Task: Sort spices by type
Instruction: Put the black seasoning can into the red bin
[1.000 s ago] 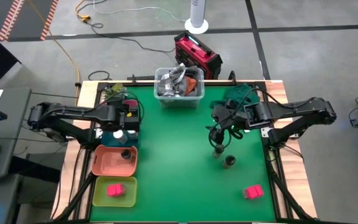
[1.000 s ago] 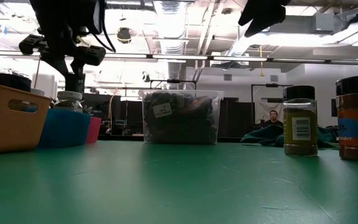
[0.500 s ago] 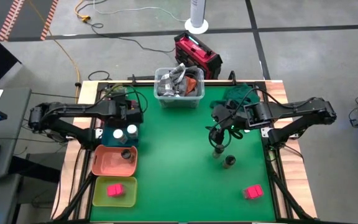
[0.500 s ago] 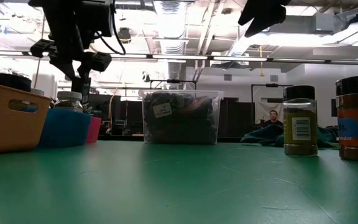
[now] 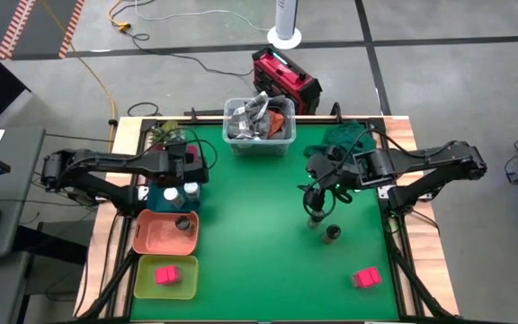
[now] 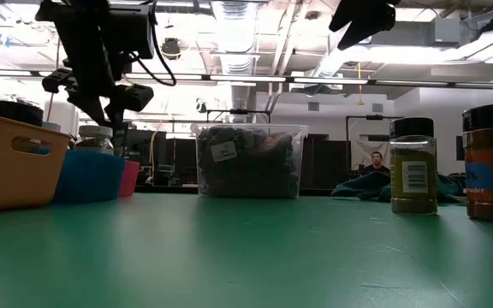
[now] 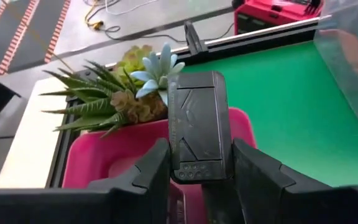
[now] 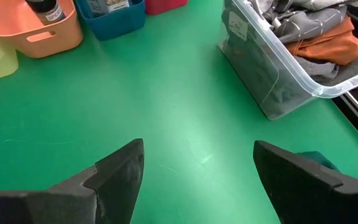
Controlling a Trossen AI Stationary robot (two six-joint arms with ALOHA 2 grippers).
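Note:
My left gripper is shut on a black rectangular box above the pink tray at the table's far left. Beside that tray, the blue tray holds two white-topped jars, the orange tray one dark jar, and the yellow tray a pink-red box. Two dark-lidded jars stand on the green mat at the right, with a pink-red box nearer the front. My right gripper hangs open above and behind those jars. My left gripper pinches the black box's two long sides between its two fingers, near the box's end closest to the wrist. The fingers slant down from the near side and lie along the box. The box is lifted clear, its other end pointing out over the pink tray.
A clear plastic bin full of cloth stands at the far middle. A small succulent plant sits just beyond the pink tray at the far left corner. A teal cloth lies at the far right. Bare green mat lies in the middle.
My left gripper, still shut on the black box, has come down a little over the pink tray, and has rolled at the wrist. My right gripper has kept still.

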